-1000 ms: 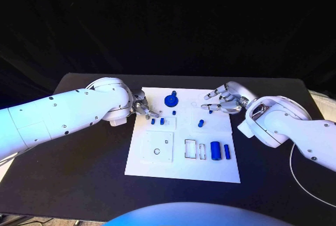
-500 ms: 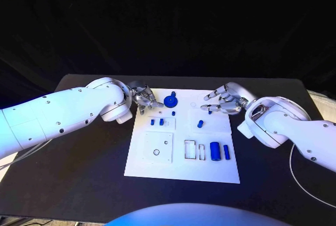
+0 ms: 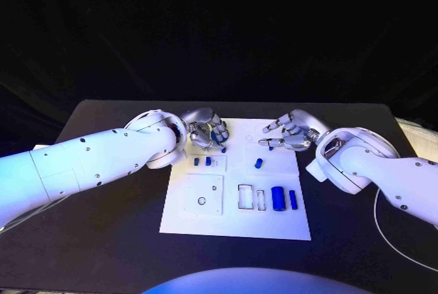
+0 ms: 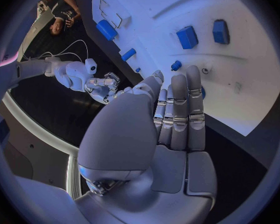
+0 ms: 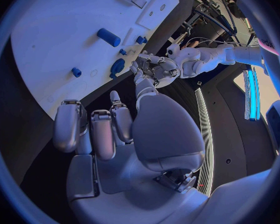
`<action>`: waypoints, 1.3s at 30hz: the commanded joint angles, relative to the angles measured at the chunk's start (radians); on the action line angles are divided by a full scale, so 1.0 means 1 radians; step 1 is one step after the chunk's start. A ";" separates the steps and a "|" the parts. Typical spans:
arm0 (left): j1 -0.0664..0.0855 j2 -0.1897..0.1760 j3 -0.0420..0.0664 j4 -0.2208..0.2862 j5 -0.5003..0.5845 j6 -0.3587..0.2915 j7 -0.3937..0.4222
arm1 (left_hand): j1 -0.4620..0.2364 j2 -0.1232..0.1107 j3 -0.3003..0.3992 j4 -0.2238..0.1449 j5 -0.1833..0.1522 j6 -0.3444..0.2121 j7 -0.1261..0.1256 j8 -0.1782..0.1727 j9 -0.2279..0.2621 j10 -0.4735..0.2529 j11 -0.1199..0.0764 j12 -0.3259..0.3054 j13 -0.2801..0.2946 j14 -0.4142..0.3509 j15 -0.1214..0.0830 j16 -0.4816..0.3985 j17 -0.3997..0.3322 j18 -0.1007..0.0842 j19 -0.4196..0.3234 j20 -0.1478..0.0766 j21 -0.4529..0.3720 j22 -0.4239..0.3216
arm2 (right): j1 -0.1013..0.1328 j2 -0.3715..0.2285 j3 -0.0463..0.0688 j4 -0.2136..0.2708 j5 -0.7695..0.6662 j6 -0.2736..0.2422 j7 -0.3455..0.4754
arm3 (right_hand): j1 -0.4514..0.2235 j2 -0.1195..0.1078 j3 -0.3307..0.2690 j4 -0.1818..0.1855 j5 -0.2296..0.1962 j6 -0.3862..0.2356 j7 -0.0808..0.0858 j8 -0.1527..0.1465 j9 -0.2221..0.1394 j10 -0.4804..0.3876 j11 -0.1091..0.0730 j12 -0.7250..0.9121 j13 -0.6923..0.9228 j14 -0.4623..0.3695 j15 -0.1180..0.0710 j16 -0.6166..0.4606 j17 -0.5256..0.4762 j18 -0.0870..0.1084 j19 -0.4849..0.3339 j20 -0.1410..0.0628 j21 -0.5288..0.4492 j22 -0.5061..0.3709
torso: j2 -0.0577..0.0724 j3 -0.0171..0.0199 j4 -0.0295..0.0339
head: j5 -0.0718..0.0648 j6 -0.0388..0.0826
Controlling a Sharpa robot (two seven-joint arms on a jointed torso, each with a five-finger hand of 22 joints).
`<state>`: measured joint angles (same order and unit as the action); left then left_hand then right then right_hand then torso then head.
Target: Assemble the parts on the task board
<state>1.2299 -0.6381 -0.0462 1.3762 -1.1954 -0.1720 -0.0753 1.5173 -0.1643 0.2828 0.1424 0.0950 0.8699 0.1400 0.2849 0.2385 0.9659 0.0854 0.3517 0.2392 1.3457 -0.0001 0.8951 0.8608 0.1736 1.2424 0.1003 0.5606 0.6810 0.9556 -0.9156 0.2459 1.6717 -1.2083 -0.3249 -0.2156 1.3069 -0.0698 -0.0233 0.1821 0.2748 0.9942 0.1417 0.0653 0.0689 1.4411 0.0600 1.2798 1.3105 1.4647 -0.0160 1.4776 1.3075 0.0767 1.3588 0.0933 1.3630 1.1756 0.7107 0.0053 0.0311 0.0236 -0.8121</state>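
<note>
Since a second ago, the left hand (image 3: 206, 128) has swung from the board's left edge up over its far left corner, fingers partly open and grasping nothing that I can see, likely reaching for the round blue part (image 5: 117, 66). Small blue parts (image 3: 279, 196) sit along the white board (image 3: 233, 221). Right hand (image 3: 290, 136) hovers released beside the far right corner. Black surface (image 3: 100, 231), dark backdrop.

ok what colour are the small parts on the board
Blue parts on the white board; the head view shows them best.
</note>
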 commanded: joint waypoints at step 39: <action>-0.025 0.128 -0.005 -0.115 -0.301 0.126 -0.109 | -0.021 0.015 0.097 -0.023 -0.001 0.185 -0.020 -0.113 -0.092 0.162 -0.025 -0.107 -0.157 0.150 -0.026 0.372 0.254 -0.064 0.218 -0.027 0.484 0.421 | -0.004 0.006 0.000 0.000 0.000 0.010 0.013 | 0.004 0.011 0.000 0.007 0.004 0.004 0.000 0.003 0.001 -0.004 -0.006 0.001 0.059 0.064 -0.003 -0.004 0.084 0.007 -0.005 -0.004 -0.005 -0.001 | -0.001 0.0017 0.0020 | -0.005 -0.003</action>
<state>1.2083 -0.5129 -0.0484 1.2637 -1.4809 -0.0826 -0.1664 1.4959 -0.1567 0.3733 0.1181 0.0950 1.0493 0.1207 0.1774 0.1472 1.1245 0.0605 0.2474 0.0832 1.4663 -0.0203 1.2703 1.1155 0.1246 1.4562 0.0733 1.0405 1.1007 0.9525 -0.9107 0.2458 1.6707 -1.2054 -0.3248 -0.2111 1.3108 -0.0658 -0.0233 0.1820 0.2749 0.9943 0.1417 0.0653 0.0689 1.4411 0.0600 1.2798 1.3106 1.4647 -0.0160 1.4776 1.3081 0.0767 1.3588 0.0932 1.3630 1.1758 0.7090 0.0070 0.0328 0.0186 -0.8141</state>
